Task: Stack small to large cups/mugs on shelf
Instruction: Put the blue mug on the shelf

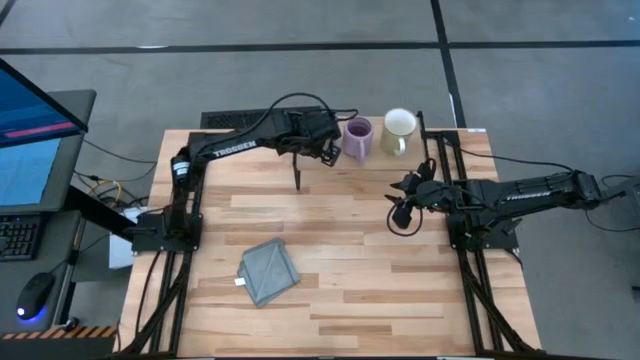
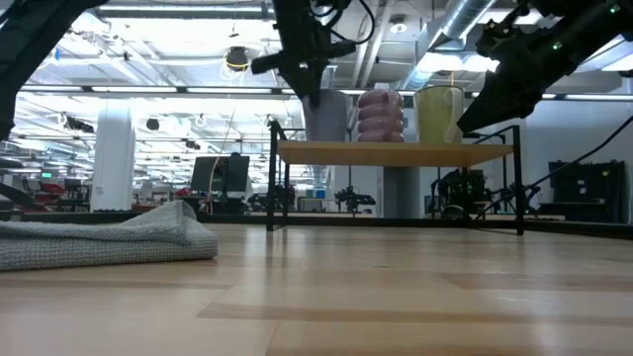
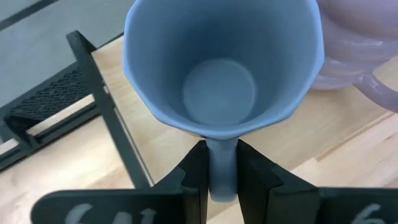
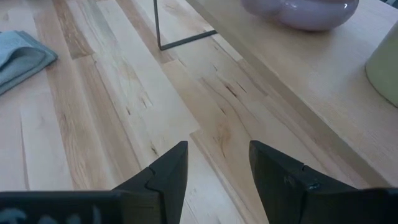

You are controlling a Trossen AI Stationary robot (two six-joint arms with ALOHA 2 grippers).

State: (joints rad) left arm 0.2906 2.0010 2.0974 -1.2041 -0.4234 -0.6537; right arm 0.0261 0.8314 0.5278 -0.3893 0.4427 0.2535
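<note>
One dusty-blue handled mug (image 3: 224, 68) is clamped by its handle in our left gripper (image 3: 222, 177) beside the ribbed lavender mug (image 1: 358, 139) on the light-wood shelf (image 2: 396, 153), so next we judge it needs lifting into a bigger mug, right gripper (image 4: 217, 165) spread, idle.

Plank table (image 1: 340, 290) bearing grey cloth (image 1: 269, 272) and low shelf (image 2: 396, 152) with purple mug (image 1: 358, 138), cream mug (image 1: 399, 129)

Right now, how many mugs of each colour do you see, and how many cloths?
Blue mug: 1, its handle held by the left gripper
Purple mug: 1
Cream mug: 1
Grey-blue cloth: 1
Total: 4
</note>
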